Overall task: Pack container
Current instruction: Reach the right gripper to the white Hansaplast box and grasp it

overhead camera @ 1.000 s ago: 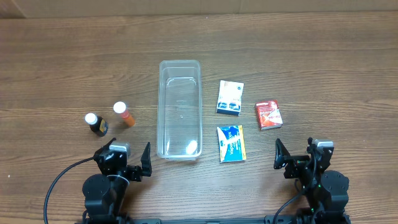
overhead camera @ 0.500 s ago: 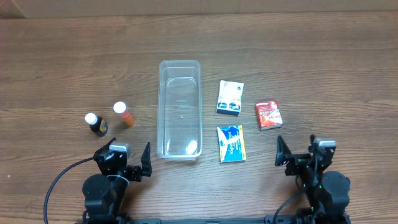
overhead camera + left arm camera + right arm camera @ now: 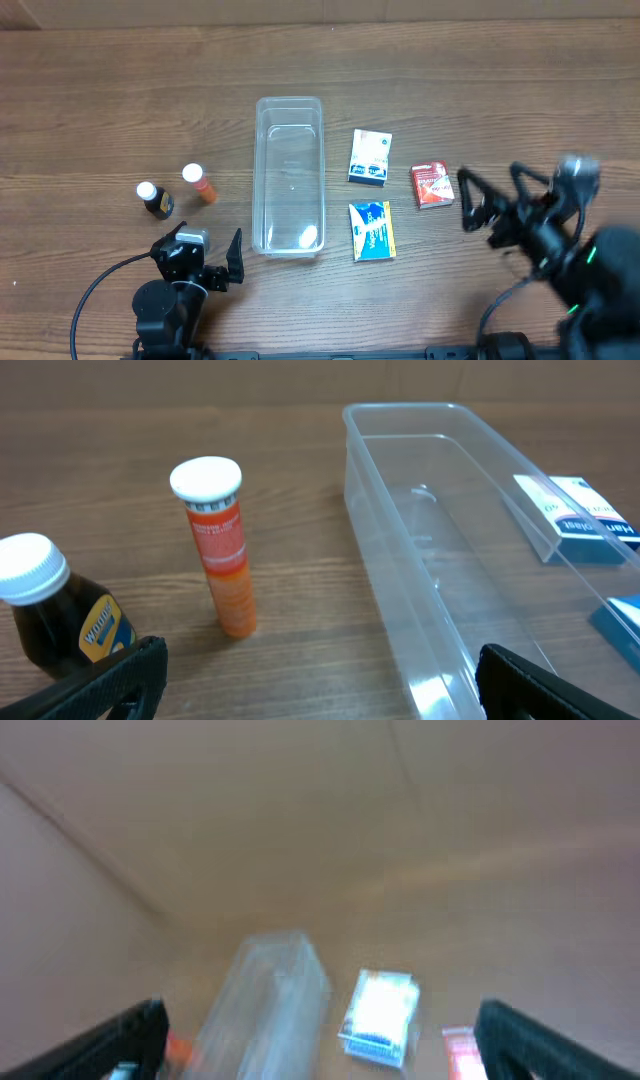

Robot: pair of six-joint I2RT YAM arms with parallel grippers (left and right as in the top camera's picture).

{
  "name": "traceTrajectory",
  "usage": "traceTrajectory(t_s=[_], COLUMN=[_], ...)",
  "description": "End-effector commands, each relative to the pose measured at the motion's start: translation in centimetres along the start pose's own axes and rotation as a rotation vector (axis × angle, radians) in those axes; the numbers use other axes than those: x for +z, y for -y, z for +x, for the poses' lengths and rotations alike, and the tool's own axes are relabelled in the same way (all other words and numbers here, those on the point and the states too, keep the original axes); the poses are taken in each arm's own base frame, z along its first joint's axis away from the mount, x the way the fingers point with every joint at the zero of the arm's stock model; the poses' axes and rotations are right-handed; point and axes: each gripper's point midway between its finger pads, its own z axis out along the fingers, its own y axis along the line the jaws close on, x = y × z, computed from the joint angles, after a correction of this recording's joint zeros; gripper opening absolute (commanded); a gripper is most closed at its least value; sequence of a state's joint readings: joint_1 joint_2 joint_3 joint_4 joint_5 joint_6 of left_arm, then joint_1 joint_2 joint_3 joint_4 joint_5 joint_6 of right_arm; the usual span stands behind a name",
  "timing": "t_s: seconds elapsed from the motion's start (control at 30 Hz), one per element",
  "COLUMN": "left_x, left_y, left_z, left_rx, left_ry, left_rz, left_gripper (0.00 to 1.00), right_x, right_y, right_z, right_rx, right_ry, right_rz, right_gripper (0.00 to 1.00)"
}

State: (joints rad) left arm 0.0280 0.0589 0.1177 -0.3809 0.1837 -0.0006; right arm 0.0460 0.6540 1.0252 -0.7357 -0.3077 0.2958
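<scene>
- The container (image 3: 257, 170) lies lengthwise on the bench (image 3: 520, 90), between the two bottles and the three boxes. Nothing is inside it, so packing looks to be at its very start.
- Right of the container lie a white-and-blue box (image 3: 371, 157), a blue box (image 3: 372, 230) and, furthest out, a red box (image 3: 432, 185). To its left stand an orange tube (image 3: 199, 184) and a dark bottle (image 3: 154, 200).
- The right hand (image 3: 497, 195) hangs just beyond the red box, on the side away from the container. It is blurred in both views, but its fingers are spread wide with nothing between them.
- The left hand (image 3: 205, 255) sits low near the container's near-left corner, fingers wide apart and empty.
- Judged step: the right arm is on its approach to a first item, most likely the white-and-blue box.
- The next move calls for steadying over the white-and-blue box, squaring the fingers across its narrower sides, lowering and closing. The box then has to clear the container's rim before release.
</scene>
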Motion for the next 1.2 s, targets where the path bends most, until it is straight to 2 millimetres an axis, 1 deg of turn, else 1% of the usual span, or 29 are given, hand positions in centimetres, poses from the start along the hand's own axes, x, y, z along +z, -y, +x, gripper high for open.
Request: traceTrajectory(t_s=[0.0, 0.03, 0.1, 0.13, 0.17, 0.2, 0.23, 0.27, 0.3, 0.33, 0.37, 0.4, 0.43, 0.47, 0.5, 0.57, 0.63, 0.67, 0.7, 0.8, 0.87, 0.9, 0.93, 0.97, 1.0, 1.03, 1.1, 1.13, 1.17], left_x=[0.0, 0.0, 0.0, 0.0, 0.0, 0.0, 0.0, 0.0, 0.0, 0.0, 0.0, 0.0, 0.0, 0.0, 0.0, 0.0, 0.0, 0.0, 0.0, 0.0, 0.0, 0.0, 0.0, 0.0, 0.0, 0.0, 0.0, 0.0, 0.0], left_y=[0.0, 0.0, 0.0, 0.0, 0.0, 0.0, 0.0, 0.0, 0.0, 0.0, 0.0, 0.0, 0.0, 0.0, 0.0, 0.0, 0.0, 0.0, 0.0, 0.0, 0.0, 0.0, 0.0, 0.0, 0.0, 0.0, 0.0, 0.0, 0.0], left_z=[0.1, 0.1, 0.1, 0.1, 0.1, 0.1, 0.1, 0.1, 0.1, 0.1, 0.1, 0.1, 0.1, 0.1, 0.1, 0.1, 0.1, 0.1, 0.1, 0.1, 0.1, 0.1, 0.1, 0.1, 0.1, 0.1, 0.1, 0.1, 0.1], left_rx=[-0.007, -0.007, -0.007, -0.007, -0.007, -0.007, -0.007, -0.007, -0.007, -0.007, -0.007, -0.007, -0.007, -0.007, -0.007, -0.007, -0.007, -0.007, -0.007, -0.007, -0.007, -0.007, -0.007, -0.007, -0.007, -0.007, -0.007, -0.007, -0.007], left_ry=[0.003, 0.003, 0.003, 0.003, 0.003, 0.003, 0.003, 0.003, 0.003, 0.003, 0.003, 0.003, 0.003, 0.003, 0.003, 0.003, 0.003, 0.003, 0.003, 0.003, 0.003, 0.003, 0.003, 0.003, 0.003, 0.003, 0.003, 0.003, 0.003], left_rz=[0.004, 0.004, 0.004, 0.004, 0.004, 0.004, 0.004, 0.004, 0.004, 0.004, 0.004, 0.004, 0.004, 0.004, 0.004, 0.004, 0.004, 0.004, 0.004, 0.004, 0.004, 0.004, 0.004, 0.004, 0.004, 0.004, 0.004, 0.004, 0.004], left_gripper=[1.0, 1.0, 1.0, 1.0, 1.0, 1.0, 1.0, 1.0, 1.0, 1.0, 1.0, 1.0, 1.0, 1.0, 1.0, 1.0, 1.0, 1.0, 1.0, 1.0, 1.0, 1.0, 1.0, 1.0, 1.0, 1.0, 1.0, 1.0, 1.0], right_x=[2.5, 3.6, 6.6, 8.3, 10.5, 12.9, 15.2, 17.6, 21.2, 22.4, 24.0, 24.9, 26.0, 26.8, 27.3, 28.1, 28.4, 28.6, 28.8, 29.0, 29.1, 29.1, 29.1, 29.0, 29.0, 29.0, 28.4, 27.7, 27.0], right_y=[-1.6, -1.9, -2.1, -2.0, -1.7, -1.2, -0.3, 0.5, 1.9, 2.2, 2.4, 2.5, 2.9, 3.5, 4.1, 5.0, 5.8, 5.8, 6.0, 7.3, 7.8, 7.9, 7.9, 7.7, 7.4, 7.1, 5.9, 4.4, 2.8], right_z=[-7.2, -8.3, -9.3, -9.1, -8.2, -6.6, -4.5, -2.0, 2.3, 4.2, 7.0, 9.0, 11.6, 13.6, 15.1, 17.5, 19.7, 21.2, 22.2, 25.2, 26.2, 26.4, 26.4, 25.9, 24.5, 23.1, 19.4, 16.3, 14.1], right_rx=[-0.088, -0.064, -0.038, -0.031, -0.023, -0.01, 0.026, 0.045, 0.046, 0.034, 0.012, 0.019, 0.044, 0.062, 0.087, 0.107, 0.132, 0.153, 0.16, 0.201, 0.208, 0.206, 0.206, 0.205, 0.193, 0.18, 0.157, 0.141, 0.136], right_ry=[-0.098, -0.139, -0.203, -0.236, -0.288, -0.35, -0.411, -0.477, -0.565, -0.605, -0.67, -0.715, -0.772, -0.814, -0.843, -0.897, -0.948, -0.992, -1.018, -1.073, -1.09, -1.095, -1.097, -1.086, -1.056, -1.023, -0.947, -0.887, -0.848], right_rz=[0.044, 0.039, 0.013, -0.002, -0.004, 0.019, 0.087, 0.163, 0.3, 0.337, 0.363, 0.379, 0.41, 0.439, 0.468, 0.488, 0.516, 0.501, 0.502, 0.567, 0.582, 0.588, 0.59, 0.585, 0.587, 0.587, 0.58, 0.555, 0.523], right_gripper=[1.0, 1.0, 1.0, 1.0, 1.0, 1.0, 1.0, 1.0, 1.0, 1.0, 1.0, 1.0, 1.0, 1.0, 1.0, 1.0, 1.0, 1.0, 1.0, 1.0, 0.99, 0.92, 0.83, 0.72, 0.66, 0.65, 0.65, 0.65, 0.65])
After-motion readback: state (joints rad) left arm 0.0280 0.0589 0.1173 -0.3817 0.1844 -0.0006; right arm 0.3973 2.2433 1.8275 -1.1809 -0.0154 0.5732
